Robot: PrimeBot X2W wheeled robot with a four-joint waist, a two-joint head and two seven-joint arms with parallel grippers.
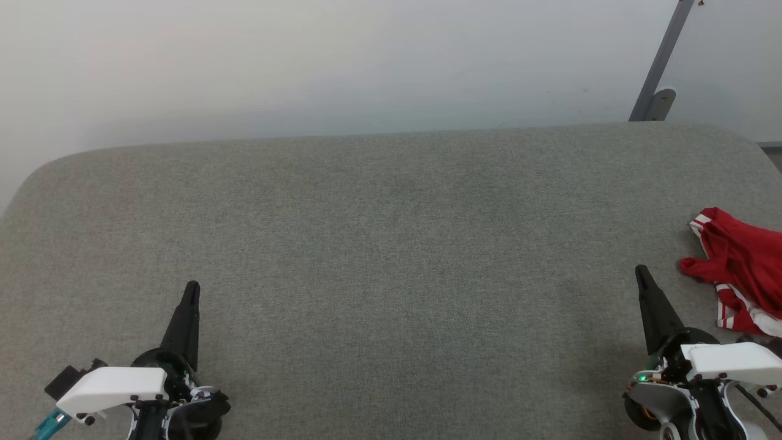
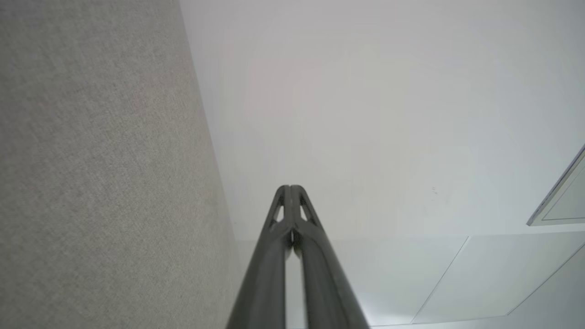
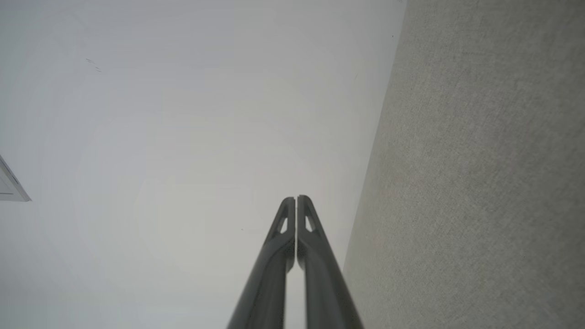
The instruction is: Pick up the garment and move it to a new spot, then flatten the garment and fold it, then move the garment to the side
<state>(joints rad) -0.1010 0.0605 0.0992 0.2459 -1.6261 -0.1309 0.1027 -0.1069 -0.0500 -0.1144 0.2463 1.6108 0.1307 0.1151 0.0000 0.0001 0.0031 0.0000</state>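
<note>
Head view: one garment [image 1: 742, 269] is seen crumpled in a heap at the right edge of the grey surface [image 1: 391, 244], toward the near side, partly cut off by the picture's border. It lies just right of the right claw [image 1: 640, 270] and is not touched by it. The left claw [image 1: 192, 287] is held at the near left, well apart from the garment. Both claws are clenched tip to tip with nothing between the fingers, as is also shown in the two wrist views. The garment is judged soft, light and limp: sagging and trailing are to be expected when it is lifted, and thin cloth may slip from a shallow pinch. A hold is best taken on the striped edging or on the raised red fold nearest the right claw, where several layers can be pinched together. Counted: one garment, two claws, one surface, and one grey strut [image 1: 663, 61] against the pale wall [image 1: 244, 61] at the far right corner
</note>
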